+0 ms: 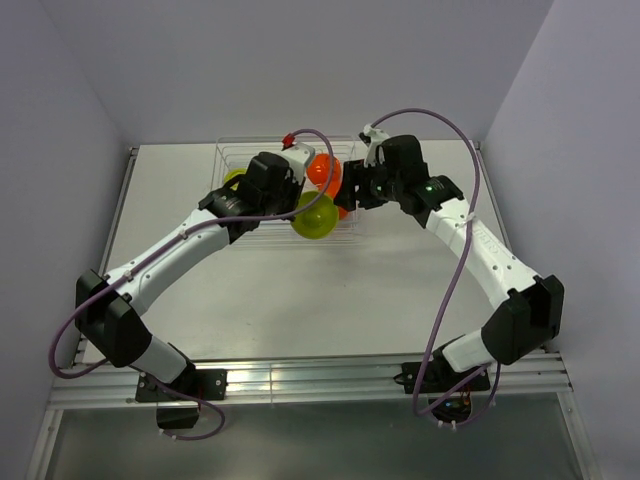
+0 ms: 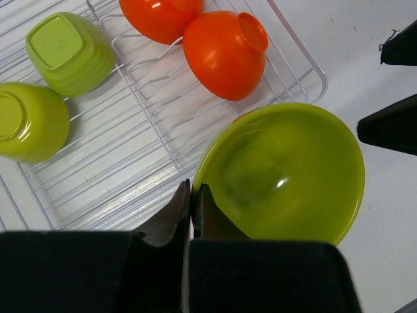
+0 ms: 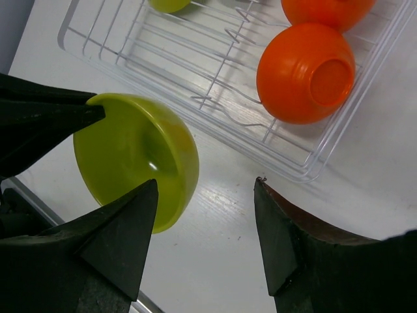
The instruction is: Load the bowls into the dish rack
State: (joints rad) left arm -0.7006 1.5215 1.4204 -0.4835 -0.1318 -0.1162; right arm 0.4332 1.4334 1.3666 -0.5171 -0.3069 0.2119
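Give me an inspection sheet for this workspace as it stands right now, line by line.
Surface: white table, no spills seen.
Job's things: dish rack holds two orange bowls and two lime-green bowls; a fifth bowl, lime-green, is held at the rack's edge.
Clutter: nothing seen.
Grippers: left gripper shut on the fifth bowl's rim; right gripper open beside it, holding nothing.
Cables: purple cables loop along both arms.
Surroundings: plain pale walls.

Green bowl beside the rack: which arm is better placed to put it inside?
Probably left. The left gripper is shut on the rim of the green bowl, just beside the dish rack corner. The right gripper holds nothing, with its jaws apart.
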